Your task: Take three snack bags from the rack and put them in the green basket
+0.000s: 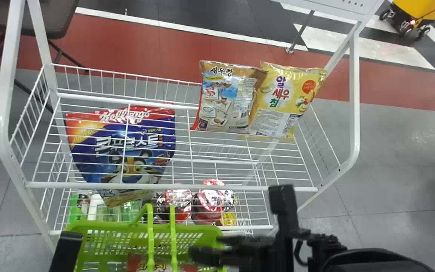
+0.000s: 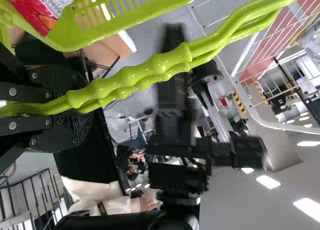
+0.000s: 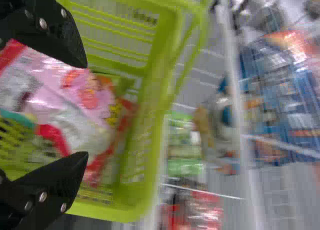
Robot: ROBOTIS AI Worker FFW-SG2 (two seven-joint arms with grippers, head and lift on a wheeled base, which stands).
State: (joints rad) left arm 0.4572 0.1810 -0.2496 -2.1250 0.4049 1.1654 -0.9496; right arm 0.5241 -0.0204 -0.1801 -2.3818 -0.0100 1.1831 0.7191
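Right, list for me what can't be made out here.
- Bag count in the green basket: overlapping, blurred and partly behind the right gripper, right wrist view.
- Basket's near side: cut off by the bottom edge, head view.
- Round red containers' labels: behind the rack's wires, head view.
- Yellow machine's top: past the top edge, head view.

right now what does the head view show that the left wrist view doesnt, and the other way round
Head view: the blue cereal bag and the red-topped jars lower down.
Left wrist view: the left end effector shut on the green handles, and the ceiling lights.
Both: the green basket, the white rack and red floor.
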